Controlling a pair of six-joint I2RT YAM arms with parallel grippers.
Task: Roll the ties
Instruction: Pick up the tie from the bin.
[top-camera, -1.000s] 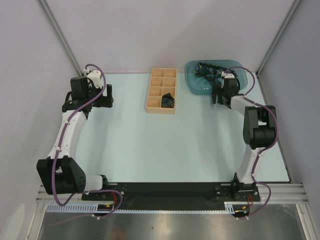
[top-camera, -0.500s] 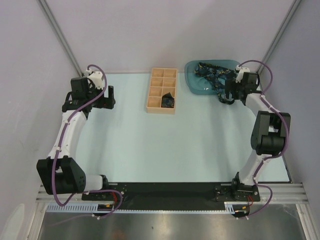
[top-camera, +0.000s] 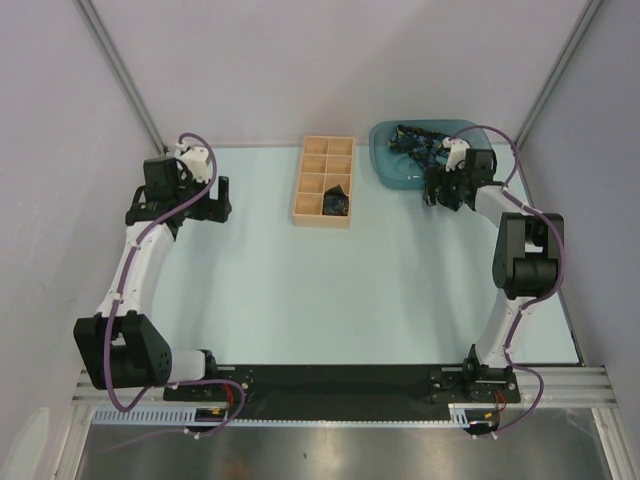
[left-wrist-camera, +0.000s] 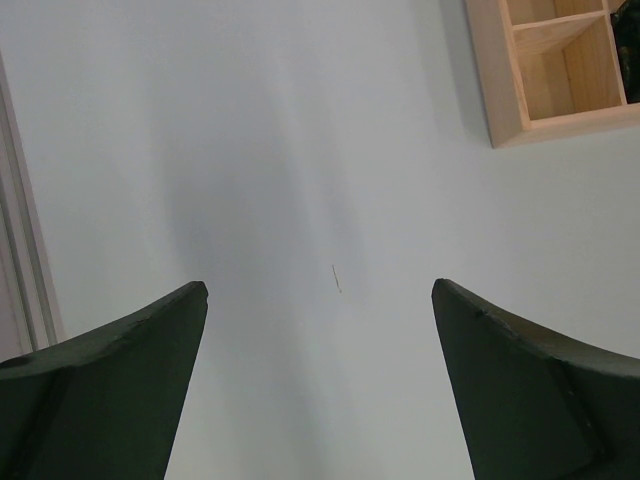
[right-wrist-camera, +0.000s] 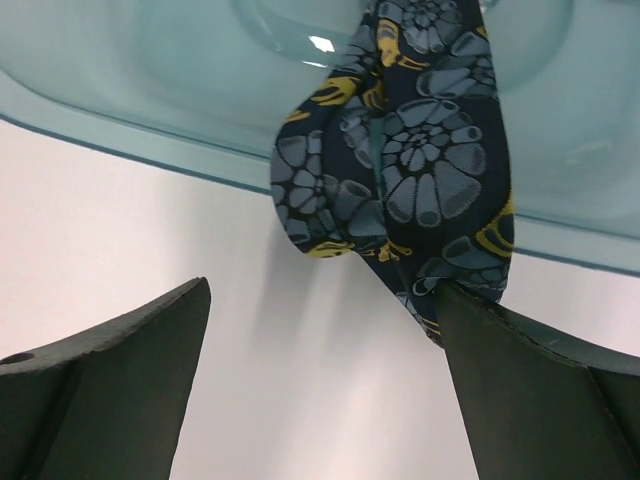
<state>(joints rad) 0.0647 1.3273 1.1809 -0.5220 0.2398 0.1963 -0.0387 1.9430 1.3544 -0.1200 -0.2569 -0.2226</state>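
Evidently the right gripper (right-wrist-camera: 322, 300) had swung out to the right and come back to the near rim of the teal tray (right-wrist-camera: 120, 130), fingers spread wide and empty, so no roll was yet begun. One tie (right-wrist-camera: 430, 170) draped over that rim, its long axis running from tray to gripper, its end pointing down toward one finger. The left gripper (left-wrist-camera: 320, 290) hung released over the table (left-wrist-camera: 300, 150).

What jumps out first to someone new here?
The flower-patterned tie spilling over the rim of the teal tray at far right, with the open right gripper close beside it. Next, the wooden box at far centre, one dark roll in its near-right corner.
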